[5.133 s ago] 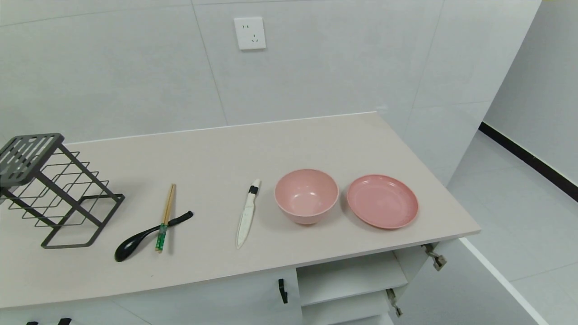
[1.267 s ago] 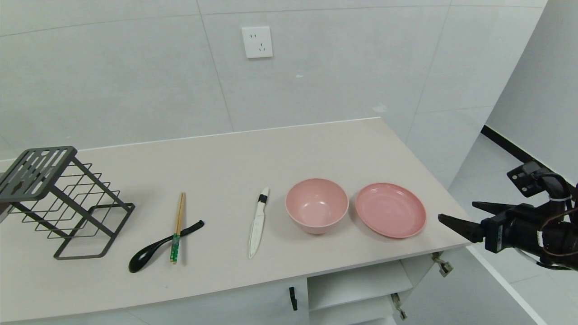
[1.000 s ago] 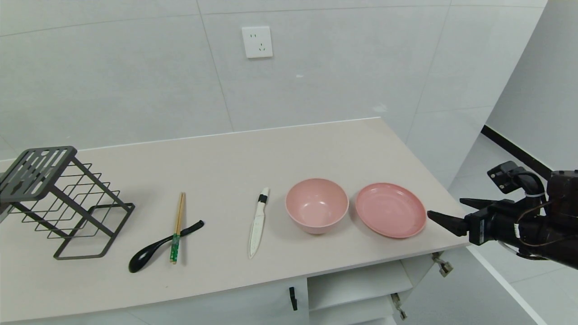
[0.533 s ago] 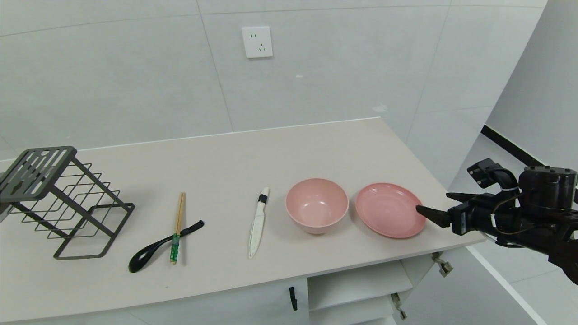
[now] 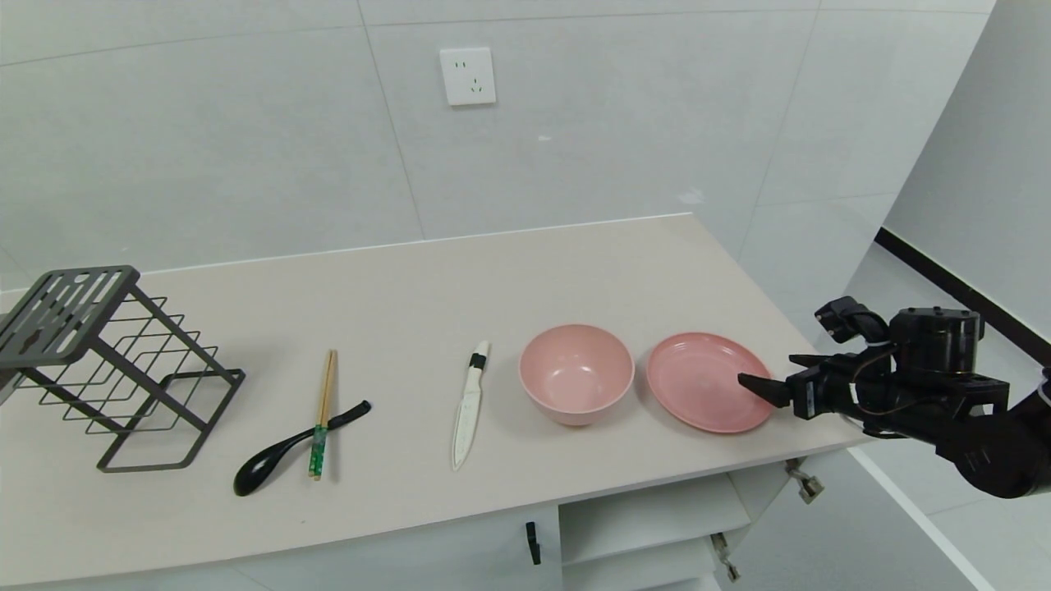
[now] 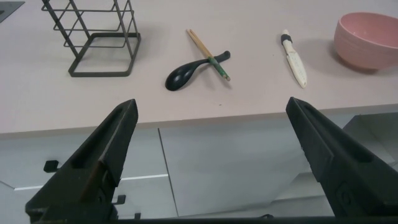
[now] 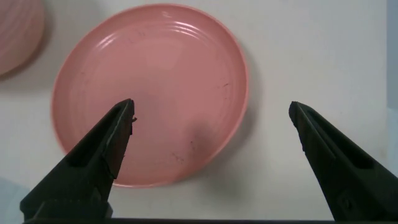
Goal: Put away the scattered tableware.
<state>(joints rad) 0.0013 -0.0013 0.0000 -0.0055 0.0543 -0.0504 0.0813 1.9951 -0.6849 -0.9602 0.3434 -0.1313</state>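
A pink plate (image 5: 709, 381) lies at the right end of the counter, with a pink bowl (image 5: 576, 384) just left of it. Further left lie a white knife (image 5: 470, 404), wooden chopsticks (image 5: 323, 413) crossing a black spoon (image 5: 287, 448), and a black wire rack (image 5: 98, 361). My right gripper (image 5: 768, 371) hangs open at the plate's right rim, one fingertip over the plate. In the right wrist view the plate (image 7: 155, 93) sits under the open gripper (image 7: 211, 109). My left gripper (image 6: 211, 109) is open, above counter height in front of the counter, facing the spoon (image 6: 186, 71) and knife (image 6: 293, 50).
The counter's right edge (image 5: 829, 410) runs just past the plate. Below it stands an open cabinet with shelves (image 5: 649, 517). A wall socket (image 5: 467, 75) is on the tiled wall behind.
My right arm came in from the right and moved left until its open fingers reached the plate's rim. The head camera shifted slightly early on. The tableware stayed put.
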